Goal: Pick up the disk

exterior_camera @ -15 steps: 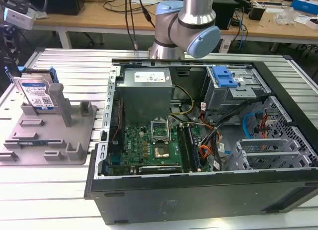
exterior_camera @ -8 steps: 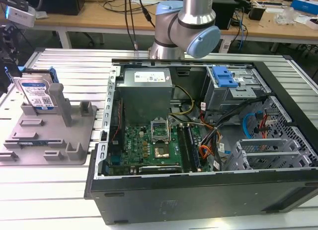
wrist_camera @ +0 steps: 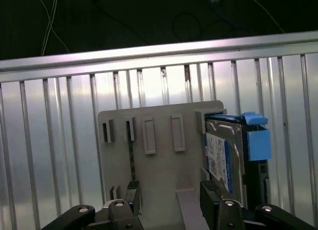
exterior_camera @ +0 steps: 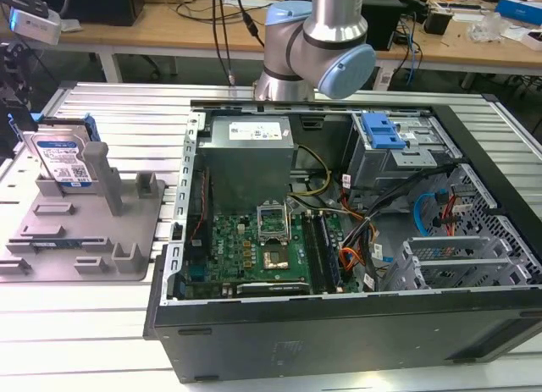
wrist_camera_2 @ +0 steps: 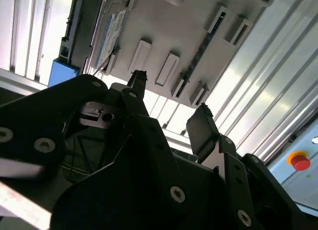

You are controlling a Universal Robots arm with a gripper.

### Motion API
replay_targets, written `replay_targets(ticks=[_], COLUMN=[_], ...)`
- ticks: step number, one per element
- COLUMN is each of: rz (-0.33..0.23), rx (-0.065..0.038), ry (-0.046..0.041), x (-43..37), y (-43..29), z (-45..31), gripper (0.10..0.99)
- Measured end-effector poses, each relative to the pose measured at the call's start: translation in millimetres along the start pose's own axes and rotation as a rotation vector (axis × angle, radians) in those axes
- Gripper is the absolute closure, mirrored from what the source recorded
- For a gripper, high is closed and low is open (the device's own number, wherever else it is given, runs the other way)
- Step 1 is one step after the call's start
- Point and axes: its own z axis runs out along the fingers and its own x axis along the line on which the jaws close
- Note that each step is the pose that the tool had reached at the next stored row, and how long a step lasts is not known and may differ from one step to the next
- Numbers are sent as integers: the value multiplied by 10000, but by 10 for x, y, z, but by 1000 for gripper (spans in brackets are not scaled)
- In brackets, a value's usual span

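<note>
The disk [exterior_camera: 58, 161] is a silver-grey drive with a white-and-blue label and blue side rails. It stands on edge at the back of the grey fixture tray [exterior_camera: 93, 240], at the exterior view's left. Both wrist views look at the tray [wrist_camera: 119, 155] from close by. In the first wrist view the disk [wrist_camera: 223, 158] lies off to one side of my gripper [wrist_camera: 170, 192], whose fingers are apart with nothing between them. The second wrist view shows my gripper [wrist_camera_2: 169, 103] open and the disk's label [wrist_camera_2: 112, 29] beyond it.
An open computer case [exterior_camera: 339, 240] takes up the middle and right of the slatted metal table [exterior_camera: 102, 324]; inside are a motherboard, cables and a blue drive-bay bracket [exterior_camera: 381, 131]. The arm's elbow [exterior_camera: 322, 36] hangs over the case's back. A red button [wrist_camera_2: 300, 162] sits beside the table.
</note>
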Motion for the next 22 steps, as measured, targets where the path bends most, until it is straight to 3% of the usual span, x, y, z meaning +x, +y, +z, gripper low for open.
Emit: replay_targets(ticks=[1,4,13,15,16,19,22], rz=[-1,0,-53,-67,-71,-118,-130], rx=[0,1,1,0,1,3,3], ry=[1,0,1,1,1,2,5], x=[0,-250,-653,-718,-736,-729,-730], y=[0,47,146,194,262,361,362], z=[0,-2,-7,-8,-6,0,-1], gripper=[486,486,486,486,486,486,486])
